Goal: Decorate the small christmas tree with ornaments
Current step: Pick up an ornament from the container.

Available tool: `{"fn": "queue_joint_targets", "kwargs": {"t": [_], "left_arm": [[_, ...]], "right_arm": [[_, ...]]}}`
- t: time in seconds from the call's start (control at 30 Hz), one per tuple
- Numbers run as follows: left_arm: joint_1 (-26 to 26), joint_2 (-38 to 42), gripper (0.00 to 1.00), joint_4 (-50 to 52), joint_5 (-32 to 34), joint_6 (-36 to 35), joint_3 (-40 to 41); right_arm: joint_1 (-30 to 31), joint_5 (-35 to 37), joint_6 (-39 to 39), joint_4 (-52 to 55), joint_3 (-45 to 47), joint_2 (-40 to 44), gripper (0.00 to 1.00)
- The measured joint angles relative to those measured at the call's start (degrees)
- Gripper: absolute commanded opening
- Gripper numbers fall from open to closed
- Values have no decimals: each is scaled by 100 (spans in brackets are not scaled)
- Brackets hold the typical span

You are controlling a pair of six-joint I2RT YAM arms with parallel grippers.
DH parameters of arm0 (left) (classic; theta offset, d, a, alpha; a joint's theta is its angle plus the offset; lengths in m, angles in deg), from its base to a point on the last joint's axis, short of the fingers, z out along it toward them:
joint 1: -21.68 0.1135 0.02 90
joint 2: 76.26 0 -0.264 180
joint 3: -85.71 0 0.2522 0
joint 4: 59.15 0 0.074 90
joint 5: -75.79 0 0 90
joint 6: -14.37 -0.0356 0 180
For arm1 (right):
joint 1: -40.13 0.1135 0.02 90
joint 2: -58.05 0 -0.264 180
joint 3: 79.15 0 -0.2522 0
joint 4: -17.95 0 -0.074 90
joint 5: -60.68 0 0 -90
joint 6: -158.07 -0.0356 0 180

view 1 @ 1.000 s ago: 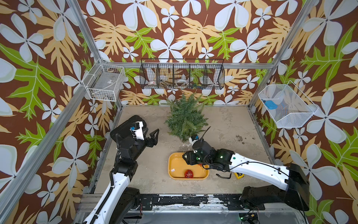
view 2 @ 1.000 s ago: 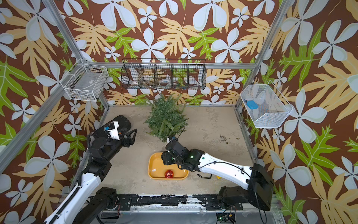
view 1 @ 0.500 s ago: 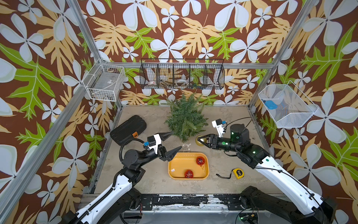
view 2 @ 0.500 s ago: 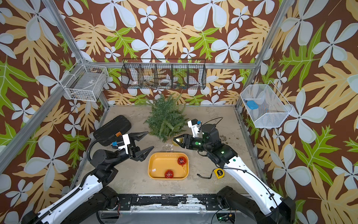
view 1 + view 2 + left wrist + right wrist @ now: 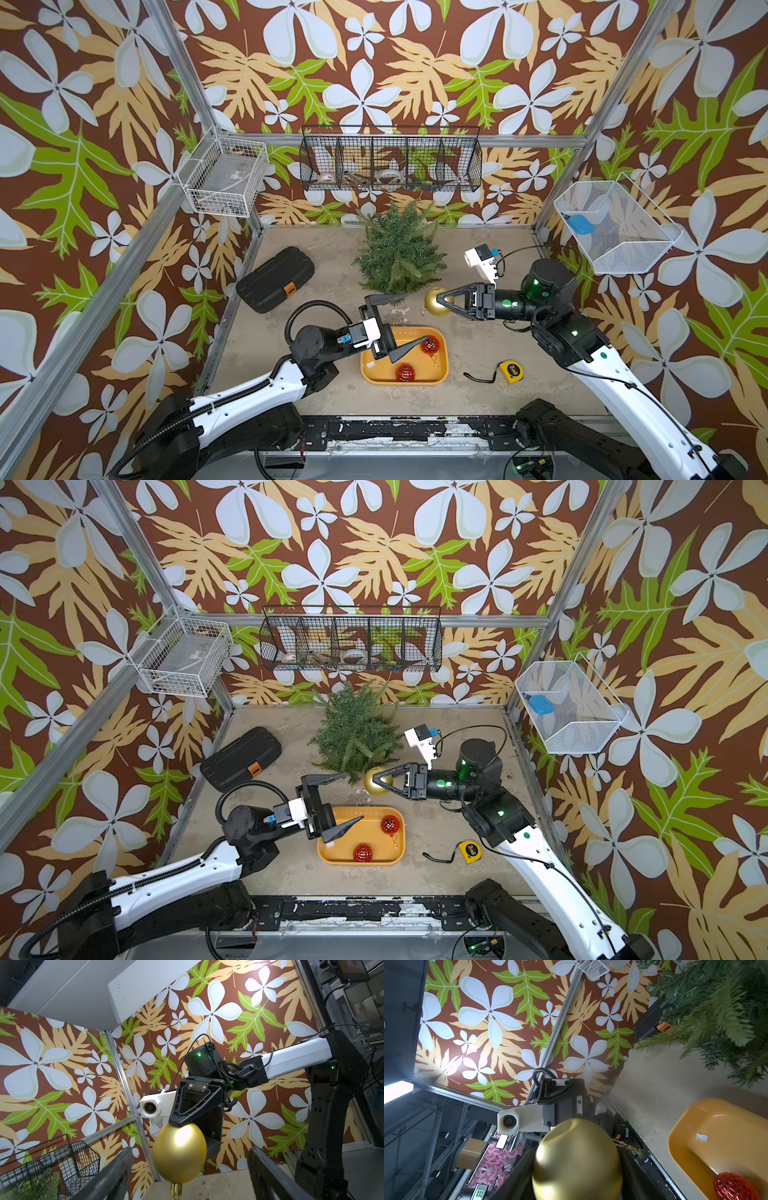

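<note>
Floral walls (image 5: pixel 374 62) ring our table (image 5: pixel 332 249), where our right gripper (image 5: pixel 441 303) clamps the gold bauble (image 5: pixel 432 302) beside the tree (image 5: pixel 397 253). Our left gripper (image 5: pixel 417 316) gapes wide by the tray (image 5: pixel 444 353).

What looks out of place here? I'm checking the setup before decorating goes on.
Nothing looks spilled or broken. Odd ones out: a yellow tape measure, strap trailing, beside the yellow tray, and a black tool case near the small christmas tree; neither belongs to decorating.
</note>
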Motion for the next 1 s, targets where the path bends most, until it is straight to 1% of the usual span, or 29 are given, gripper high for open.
{"fn": "queue_joint_targets", "kwargs": {"t": [0.17,0.37,0.7,0.83,0.9,1.0], "left_arm": [[-223,-555,86,-129,42,-205,-413],[-323,-938,82,-238,-20,-422,-680],[-450,-1104,69,-236,170,-894,-776],[-450,-1073,65,-238,175,-962,-739],[-450,-1073,61,-236,168,-1001,-739],[-452,-1086,58,-225,142,-1034,-739]], "right_arm": [[2,-155,-125,44,-22,127,57],[0,-249,-186,46,-22,223,56],[0,-289,-323,46,-15,260,56],[2,-286,-323,50,-17,286,56],[2,-282,-323,42,-4,306,56],[0,-278,-323,39,35,332,56]]}}
